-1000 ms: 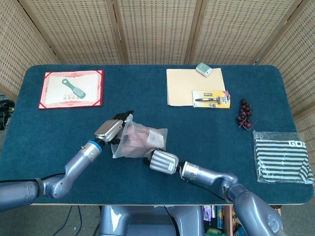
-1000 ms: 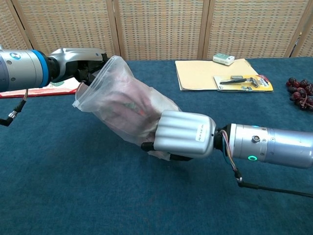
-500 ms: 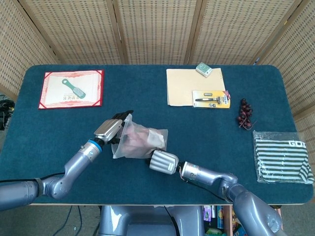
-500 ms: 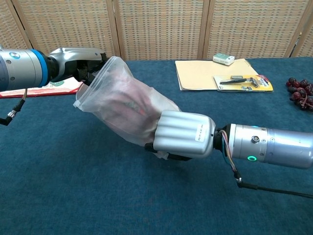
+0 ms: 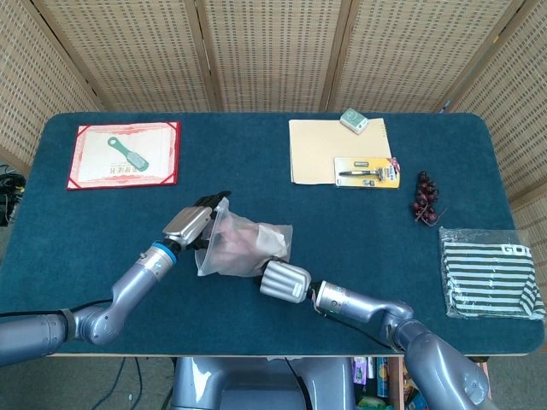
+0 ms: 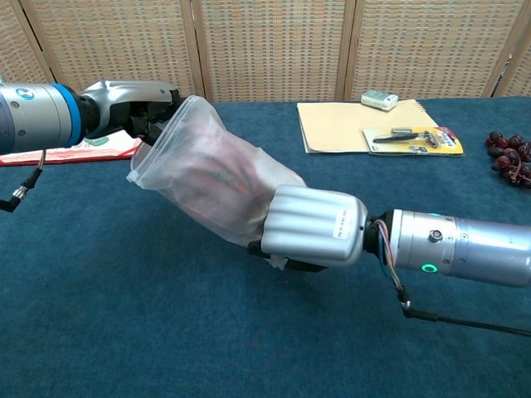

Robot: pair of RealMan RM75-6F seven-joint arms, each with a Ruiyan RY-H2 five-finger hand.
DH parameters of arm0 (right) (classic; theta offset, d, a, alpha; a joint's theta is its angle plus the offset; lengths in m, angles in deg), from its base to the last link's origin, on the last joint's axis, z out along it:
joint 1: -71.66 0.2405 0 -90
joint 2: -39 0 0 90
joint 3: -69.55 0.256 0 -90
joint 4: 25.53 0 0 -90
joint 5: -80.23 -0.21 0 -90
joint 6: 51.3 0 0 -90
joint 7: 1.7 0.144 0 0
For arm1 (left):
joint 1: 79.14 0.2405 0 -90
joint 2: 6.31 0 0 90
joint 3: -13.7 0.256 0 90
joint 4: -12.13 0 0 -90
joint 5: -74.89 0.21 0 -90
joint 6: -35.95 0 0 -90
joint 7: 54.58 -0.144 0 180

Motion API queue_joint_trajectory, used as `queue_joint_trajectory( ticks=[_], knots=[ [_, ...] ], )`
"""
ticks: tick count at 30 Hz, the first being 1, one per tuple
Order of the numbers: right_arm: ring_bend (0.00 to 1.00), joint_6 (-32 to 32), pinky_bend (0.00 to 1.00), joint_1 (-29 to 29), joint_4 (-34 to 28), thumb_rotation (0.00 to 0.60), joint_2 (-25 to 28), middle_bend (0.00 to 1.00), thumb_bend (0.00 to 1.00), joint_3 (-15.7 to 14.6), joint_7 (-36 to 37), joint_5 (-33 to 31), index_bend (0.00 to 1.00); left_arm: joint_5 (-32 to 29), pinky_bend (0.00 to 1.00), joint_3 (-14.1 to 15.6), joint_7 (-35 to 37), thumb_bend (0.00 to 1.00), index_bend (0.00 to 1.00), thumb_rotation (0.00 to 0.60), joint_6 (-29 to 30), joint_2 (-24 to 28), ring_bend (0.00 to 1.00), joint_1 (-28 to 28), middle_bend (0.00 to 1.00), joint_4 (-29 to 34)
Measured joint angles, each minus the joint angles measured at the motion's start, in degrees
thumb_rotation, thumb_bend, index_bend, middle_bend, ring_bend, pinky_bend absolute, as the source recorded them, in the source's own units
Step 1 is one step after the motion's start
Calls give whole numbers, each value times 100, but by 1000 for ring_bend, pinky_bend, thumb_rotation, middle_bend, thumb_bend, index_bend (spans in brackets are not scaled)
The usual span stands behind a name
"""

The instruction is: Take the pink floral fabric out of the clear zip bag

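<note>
Two hands: both on the clear zip bag (image 5: 244,249), its mouth end lifted off the table near its front edge.
Left hand (image 6: 137,106): fingers pinch the bag's open mouth at the upper left end; it grips the rim.
Right hand (image 6: 309,227): closed around the bag's bottom end, fingers curled under it; silver back of the hand faces the chest camera.
Bag: tilted, mouth up toward the left hand, bottom low at the right hand.
Pink floral fabric (image 6: 217,184): wholly inside the bag, bunched in its middle, seen through the plastic.
Writing: white letters "GO" on the striped garment (image 5: 491,273) at the right edge; the rest cut off. Small print on the right hand's back, too small to read. Razor card (image 5: 367,172) label unreadable.
Surface: dark teal cloth-covered table (image 5: 102,222).
Other items: red-bordered certificate (image 5: 124,154) with a green brush on it, far left; tan folder (image 5: 329,147) under the razor card; small box (image 5: 354,120) on the folder's far corner; grapes (image 5: 425,196) right of the card.
Room: woven wicker screen panels (image 5: 273,51) behind the table.
</note>
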Motion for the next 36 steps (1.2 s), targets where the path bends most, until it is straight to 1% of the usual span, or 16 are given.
queue_joint_trajectory(
  ticks=[8,15,21,30,36],
  knots=[
    [787,-54,1000,-3,-1,600,91,833,610,-89,-25,68,756,61,0,-27,33,766,686,600,118,-22,0,43,0,-112],
    [787,-184,1000,-22,-53,600,441,834,611,-260,-104,211,756,154,0,-122,155,767,686,600,241,193,0,151,0,-208],
    [787,-244,1000,-127,-193,600,819,834,611,-368,-196,251,756,239,0,-194,228,766,686,600,299,566,0,260,0,-251],
    [787,-253,1000,-332,-317,600,1408,834,610,-437,-337,205,756,350,0,-295,416,767,686,600,363,1237,0,505,0,-324],
    [787,-255,1000,-516,-289,600,1898,834,610,-424,-366,78,756,366,0,-329,738,767,686,600,339,1753,0,788,0,-676]
  ],
)
